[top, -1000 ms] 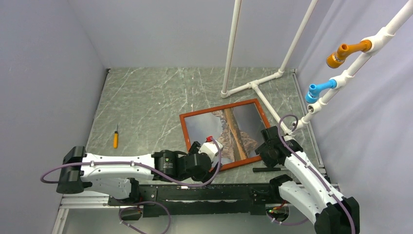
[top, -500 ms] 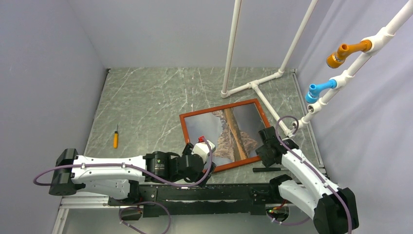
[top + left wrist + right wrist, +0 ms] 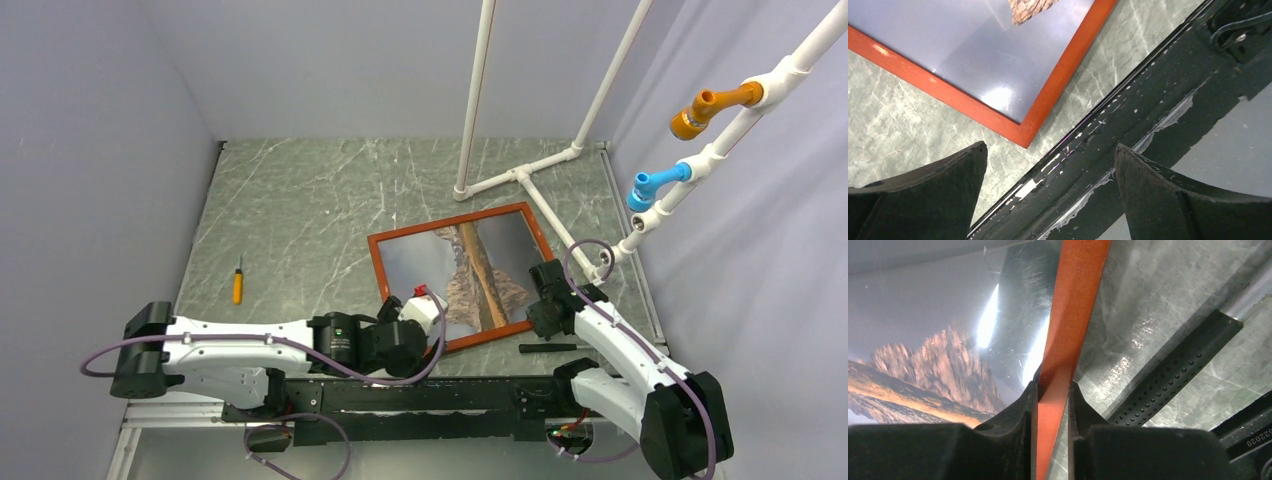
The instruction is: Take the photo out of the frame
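Observation:
The frame point(image 3: 450, 219), a thin reddish-brown rectangle, lies flat on the marble table with the photo point(image 3: 470, 270) of a brown mountain facing up inside it. My right gripper point(image 3: 541, 288) sits at the frame's right edge. In the right wrist view its two black fingers press on either side of the red frame strip point(image 3: 1073, 300), beside the photo point(image 3: 938, 355); the right gripper point(image 3: 1053, 390) is shut on that strip. My left gripper point(image 3: 1050, 155) stands open and holds nothing, just short of the frame's near-left corner point(image 3: 1023, 137), over the table's edge.
A yellow-handled screwdriver point(image 3: 238, 285) lies at the left. A white pipe stand point(image 3: 520, 175) rises behind the frame. A black perforated bar point(image 3: 1173, 370) lies right of the frame's edge. The black base rail point(image 3: 1148, 100) runs along the near edge.
The right jaws have closed onto the frame's right edge. The left gripper drew back toward the near-left and opened a little wider. The frame has not moved.

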Robot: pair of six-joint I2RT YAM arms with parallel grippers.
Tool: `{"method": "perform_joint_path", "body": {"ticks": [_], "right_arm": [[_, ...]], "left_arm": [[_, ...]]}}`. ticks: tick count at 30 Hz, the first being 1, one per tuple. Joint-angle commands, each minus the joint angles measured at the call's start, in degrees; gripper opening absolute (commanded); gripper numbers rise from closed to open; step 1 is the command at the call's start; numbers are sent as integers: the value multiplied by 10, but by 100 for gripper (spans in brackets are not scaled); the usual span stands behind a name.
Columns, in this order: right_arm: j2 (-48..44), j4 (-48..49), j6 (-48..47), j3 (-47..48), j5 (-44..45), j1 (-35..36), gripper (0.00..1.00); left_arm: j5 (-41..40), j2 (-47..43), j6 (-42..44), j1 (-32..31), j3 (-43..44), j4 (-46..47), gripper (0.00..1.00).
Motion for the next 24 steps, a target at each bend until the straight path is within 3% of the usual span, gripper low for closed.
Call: {"method": "perform_joint_path", "body": {"ticks": [1,2,9,24], "right_arm": [[12,-1,27,-13,-4,-2,5],[12,-6,27,-9,-6,-2,0],[4,-73,18,52,-1,-2,0],[-61,-117,49,85,-52,-2,0]], "left_arm": [[-23,46,22,-13,29,0,99],[-34,61,27,-17,39,-7,99],[-139,187,57,-51,138,-80,99],[-238,403,112,-109,270,-136,99]]}}
